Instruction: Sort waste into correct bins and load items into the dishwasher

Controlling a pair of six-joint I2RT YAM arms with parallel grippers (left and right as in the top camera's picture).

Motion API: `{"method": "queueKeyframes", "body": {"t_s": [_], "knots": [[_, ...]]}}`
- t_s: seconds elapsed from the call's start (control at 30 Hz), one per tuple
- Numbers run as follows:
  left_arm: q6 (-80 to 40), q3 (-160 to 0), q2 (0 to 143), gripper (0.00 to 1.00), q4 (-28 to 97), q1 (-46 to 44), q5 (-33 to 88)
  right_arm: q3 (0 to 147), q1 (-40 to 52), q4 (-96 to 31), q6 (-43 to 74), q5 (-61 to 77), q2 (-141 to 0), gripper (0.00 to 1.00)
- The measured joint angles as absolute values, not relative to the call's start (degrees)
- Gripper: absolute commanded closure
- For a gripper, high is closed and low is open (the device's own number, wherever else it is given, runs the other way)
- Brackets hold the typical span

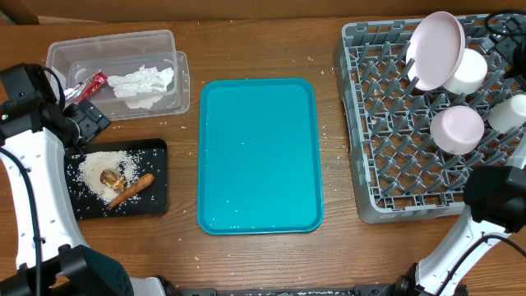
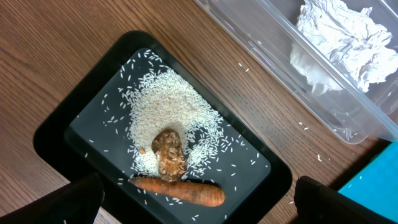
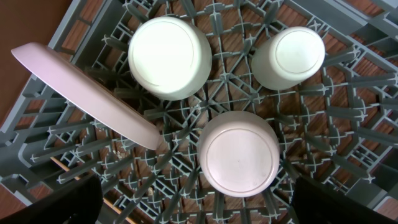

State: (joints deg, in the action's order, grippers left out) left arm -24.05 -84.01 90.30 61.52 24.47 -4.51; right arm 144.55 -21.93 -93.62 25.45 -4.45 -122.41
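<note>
Teal tray is sitting mid-counter, nothing on it. Tub is sitting up-left of the teal tray, holding the napkin and the red wrapper (wrapper on the side away from the teal tray). Black tray is lying left of the teal tray and carrying the rice, with the brown lump on the pile and the carrot touching the lump. A few stray grains are lying on the counter around the teal tray. Rack is standing right of the teal tray, holding a plate leaning on edge, a bowl, a cup and a pink dish, these three bottoms-up. Left pincer is hovering over the black tray, jaws spread wide, gripping nothing. Right pincer is hovering over the rack, jaws also spread wide and gripping nothing.
</note>
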Motion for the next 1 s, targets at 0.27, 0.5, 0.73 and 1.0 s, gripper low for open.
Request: {"method": "queueKeyframes", "body": {"t_s": [0.27,0.5,0.73,1.0], "knots": [[-24.05,-83.99,90.30,0.00,61.52,24.47,-4.54,144.55,-21.93,-96.92,25.43,-4.19,-122.41,0.00],[-24.05,-83.99,90.30,0.00,61.52,24.47,-4.54,144.55,-21.52,-94.59,25.43,-0.30,-122.41,0.00],[-24.05,-83.99,90.30,0.00,61.52,24.47,-4.54,144.55,-18.98,-84.84,25.45,4.40,-122.28,0.00],[-24.05,-83.99,90.30,0.00,61.52,24.47,-4.51,144.53,-15.31,-77.65,23.57,5.74,-116.77,0.00]]}}
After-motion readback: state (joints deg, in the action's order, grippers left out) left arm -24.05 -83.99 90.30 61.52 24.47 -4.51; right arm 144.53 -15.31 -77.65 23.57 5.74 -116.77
